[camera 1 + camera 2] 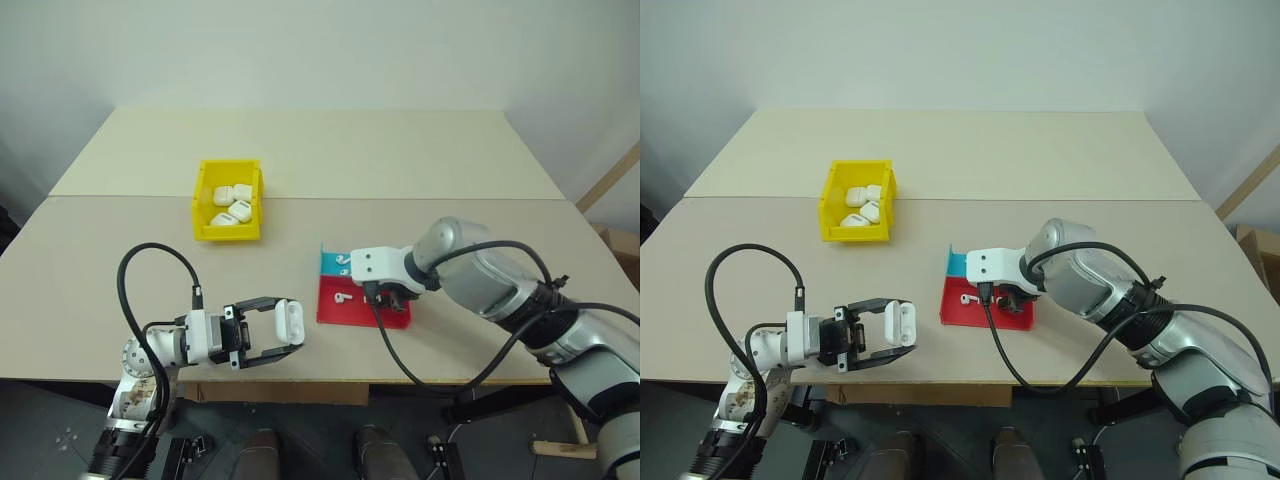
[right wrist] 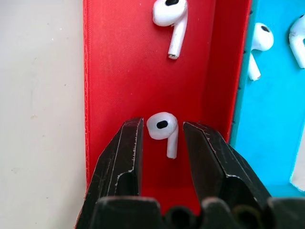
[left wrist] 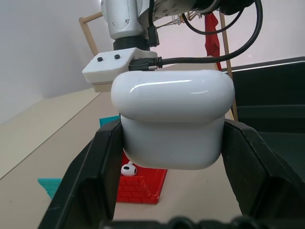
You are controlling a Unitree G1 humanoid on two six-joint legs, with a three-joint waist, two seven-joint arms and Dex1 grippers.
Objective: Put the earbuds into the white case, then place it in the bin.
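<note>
Head-camera and wrist views of the tabletop. The white case (image 1: 288, 322) is held clamped between the two black fingers of the left gripper (image 1: 281, 336), near the front edge of the table (image 1: 420, 160), with its lid open. The right gripper (image 2: 163, 138) is pointed steeply down into the red section of the red-and-blue tray (image 1: 335, 312); its fingers are set on either side of an earbud (image 2: 163, 130) lying on the red floor, with narrow gaps visible on both sides, so nothing is gripped. A second earbud (image 2: 170, 19) is seen farther along the same red section, and two further earbuds (image 2: 257, 47) are seen in the adjoining blue section. The yellow bin (image 1: 228, 200) is placed well apart from the tray, toward the robot's left and farther back; several white cases (image 1: 229, 205) are contained in it.
</note>
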